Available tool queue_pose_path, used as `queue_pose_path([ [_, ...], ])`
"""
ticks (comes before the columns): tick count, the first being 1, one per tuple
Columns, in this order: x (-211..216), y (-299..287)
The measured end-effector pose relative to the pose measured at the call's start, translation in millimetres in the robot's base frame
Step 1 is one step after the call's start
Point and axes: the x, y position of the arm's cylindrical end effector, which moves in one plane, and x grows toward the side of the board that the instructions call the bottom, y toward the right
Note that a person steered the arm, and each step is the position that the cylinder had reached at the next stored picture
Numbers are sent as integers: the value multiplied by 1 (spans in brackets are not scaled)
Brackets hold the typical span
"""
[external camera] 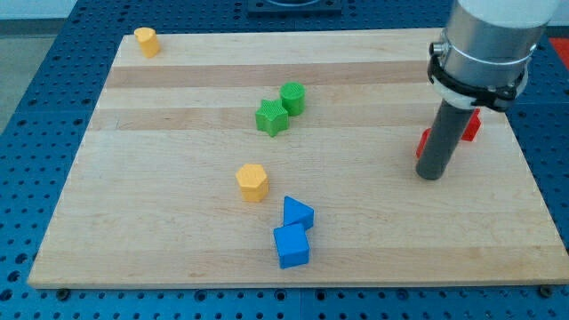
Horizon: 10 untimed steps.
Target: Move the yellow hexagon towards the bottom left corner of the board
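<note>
Yellow hexagon block [252,182] is sitting near the middle of the light wooden board [160,222], slightly toward the view's bottom, well apart from my tip [430,175], which is resting on the board far off to the view's right. My tip is grasping nothing and touching no block, though red blocks [469,126] are lying just behind the dark rod, partly hidden, their shapes unclear. Just below and to the right of the hexagon, a blue triangular block [297,213] and a blue cube [292,246] are lying together. A green star block [271,117] and a green cylinder [292,97] are sitting above it. Another small yellow block [147,42] is standing at the board's top left corner.
</note>
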Motion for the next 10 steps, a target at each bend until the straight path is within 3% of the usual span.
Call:
queue_pose_path([
  [2, -30, 20],
  [3, -17, 20],
  [4, 32, -9],
  [7, 31, -184],
  [10, -1, -306],
])
